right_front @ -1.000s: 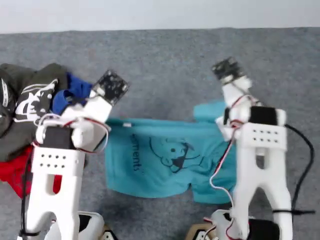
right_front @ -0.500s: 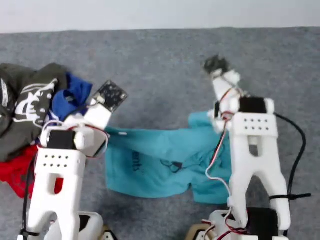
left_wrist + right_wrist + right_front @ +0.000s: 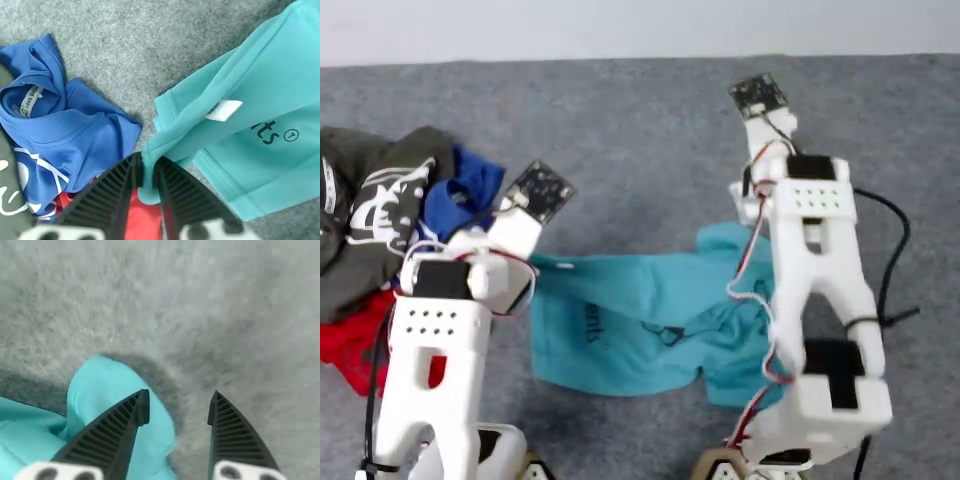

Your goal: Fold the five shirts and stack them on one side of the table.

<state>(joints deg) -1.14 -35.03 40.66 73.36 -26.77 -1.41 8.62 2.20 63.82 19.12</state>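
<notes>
Teal shirt (image 3: 620,330): lay rumpled on the grey table (image 3: 640,130), lower centre of the high view.
Left gripper (image 3: 145,167): clamped tight on that shirt's upper-left corner.
Right gripper (image 3: 179,402): jaws wide apart, hovering over the shirt's upper-right sleeve, gripping nothing.
Pile at the left edge: red shirt (image 3: 345,345), dark shirt (image 3: 380,210) and blue shirt (image 3: 460,190), heaped up pretty messily.

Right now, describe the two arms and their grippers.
The left arm and right arm are white blocky plastic with rows of small holes, black motors, and red, white and black cables. The left gripper and right gripper have black ribbed fingers.
</notes>
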